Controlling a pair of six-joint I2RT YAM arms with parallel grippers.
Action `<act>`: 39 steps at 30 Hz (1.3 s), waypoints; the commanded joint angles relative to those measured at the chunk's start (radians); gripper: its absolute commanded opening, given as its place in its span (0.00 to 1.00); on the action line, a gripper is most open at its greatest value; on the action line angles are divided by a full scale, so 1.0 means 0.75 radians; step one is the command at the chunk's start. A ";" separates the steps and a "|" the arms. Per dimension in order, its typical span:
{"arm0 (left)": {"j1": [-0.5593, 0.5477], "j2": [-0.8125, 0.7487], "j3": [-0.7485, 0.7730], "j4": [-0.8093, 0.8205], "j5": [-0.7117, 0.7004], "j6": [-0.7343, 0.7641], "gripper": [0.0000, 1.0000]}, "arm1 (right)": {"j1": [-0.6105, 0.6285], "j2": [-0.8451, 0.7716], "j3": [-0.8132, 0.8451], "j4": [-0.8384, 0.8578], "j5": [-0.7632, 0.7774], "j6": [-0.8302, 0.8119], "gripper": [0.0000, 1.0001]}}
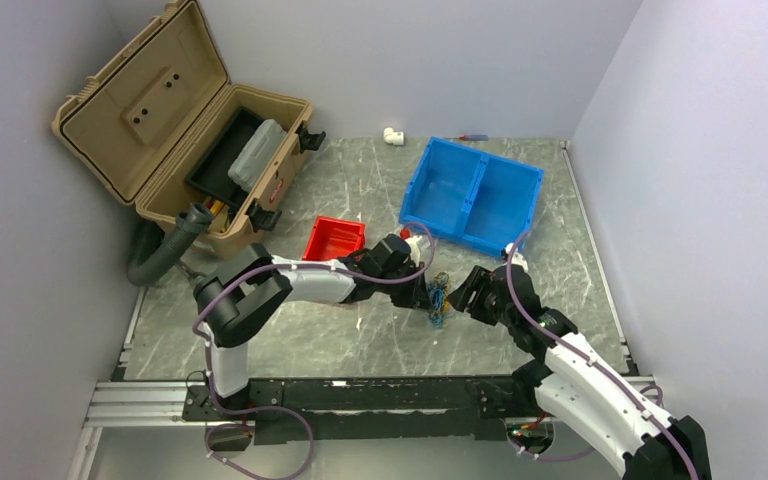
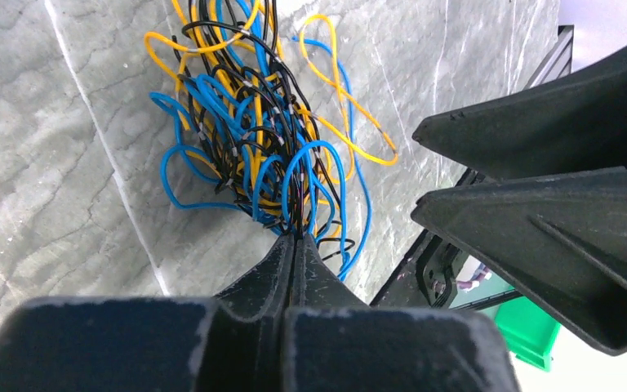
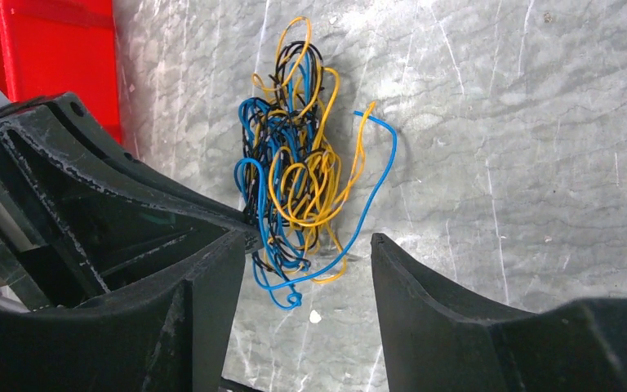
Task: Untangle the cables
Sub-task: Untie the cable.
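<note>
The cables [image 1: 437, 298] are a small tangle of thin yellow, blue and black wires on the marble table, between my two grippers. My left gripper [image 1: 424, 290] is at the tangle's left side. In the left wrist view its jaws are pressed together, and my left gripper [image 2: 295, 237] is shut on strands at the near end of the cables [image 2: 253, 131]. My right gripper [image 1: 462, 296] is on the right side. Seen from the right wrist, my right gripper [image 3: 310, 241] is open, and the lowest blue loop of the cables [image 3: 294, 180] hangs between its fingers.
A red bin [image 1: 333, 238] sits just left of the grippers and a blue two-part bin [image 1: 472, 195] behind them. An open tan toolbox [image 1: 180, 140] and a grey pipe [image 1: 165, 250] stand at the far left. A white fitting [image 1: 393, 135] lies by the back wall.
</note>
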 commanded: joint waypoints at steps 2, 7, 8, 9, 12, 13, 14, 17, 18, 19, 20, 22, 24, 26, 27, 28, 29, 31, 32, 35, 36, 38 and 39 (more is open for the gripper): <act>0.001 -0.064 0.000 0.064 0.042 0.035 0.00 | -0.004 0.000 -0.002 0.059 -0.013 -0.010 0.61; 0.032 -0.125 -0.126 0.278 0.186 0.009 0.00 | -0.005 0.018 -0.037 0.177 -0.197 -0.026 0.64; 0.036 -0.130 -0.136 0.307 0.211 0.003 0.00 | -0.006 0.029 -0.039 0.201 -0.232 -0.030 0.65; 0.037 -0.132 -0.143 0.330 0.228 0.003 0.00 | -0.005 0.039 -0.040 0.219 -0.254 -0.033 0.66; 0.038 -0.142 -0.156 0.348 0.247 -0.007 0.00 | -0.004 0.041 -0.047 0.238 -0.261 -0.031 0.66; 0.038 -0.146 -0.163 0.356 0.250 -0.011 0.00 | -0.005 0.033 -0.048 0.236 -0.257 -0.031 0.66; 0.040 -0.150 -0.170 0.366 0.252 -0.014 0.00 | -0.008 0.027 -0.049 0.234 -0.256 -0.030 0.66; 0.044 -0.157 -0.186 0.384 0.254 -0.022 0.00 | -0.006 0.017 -0.056 0.234 -0.255 -0.028 0.66; 0.045 -0.154 -0.185 0.379 0.255 -0.022 0.00 | -0.006 0.020 -0.059 0.233 -0.254 -0.027 0.66; 0.044 -0.147 -0.179 0.371 0.257 -0.019 0.00 | -0.006 0.023 -0.063 0.238 -0.255 -0.026 0.66; 0.045 -0.138 -0.173 0.365 0.259 -0.014 0.00 | -0.006 0.029 -0.067 0.246 -0.258 -0.023 0.66; 0.045 -0.118 -0.164 0.355 0.260 -0.006 0.00 | -0.007 0.050 -0.076 0.267 -0.268 -0.019 0.65; 0.044 -0.105 -0.166 0.352 0.257 -0.001 0.00 | -0.005 0.081 -0.081 0.276 -0.269 -0.014 0.65; 0.045 -0.099 -0.165 0.334 0.249 0.005 0.00 | -0.006 0.126 -0.075 0.280 -0.267 -0.022 0.65; 0.045 -0.097 -0.165 0.323 0.244 0.012 0.00 | -0.007 0.147 -0.075 0.287 -0.271 -0.024 0.64; 0.045 -0.095 -0.167 0.313 0.240 0.017 0.00 | -0.007 0.168 -0.078 0.296 -0.273 -0.026 0.63; 0.043 -0.095 -0.167 0.304 0.237 0.022 0.00 | -0.007 0.182 -0.083 0.311 -0.276 -0.023 0.62; 0.044 -0.093 -0.168 0.291 0.231 0.028 0.00 | -0.006 0.211 -0.097 0.344 -0.285 -0.021 0.56; 0.042 -0.093 -0.170 0.288 0.230 0.031 0.00 | -0.006 0.222 -0.102 0.355 -0.281 -0.016 0.53; 0.043 -0.089 -0.177 0.284 0.221 0.031 0.00 | -0.007 0.255 -0.109 0.366 -0.263 -0.014 0.33; 0.043 -0.087 -0.179 0.282 0.217 0.031 0.00 | -0.006 0.261 -0.112 0.369 -0.262 -0.015 0.28; 0.043 -0.084 -0.176 0.266 0.212 0.037 0.00 | -0.008 0.267 -0.113 0.371 -0.262 -0.021 0.27; 0.043 -0.081 -0.171 0.254 0.208 0.044 0.00 | -0.006 0.267 -0.115 0.369 -0.261 -0.022 0.21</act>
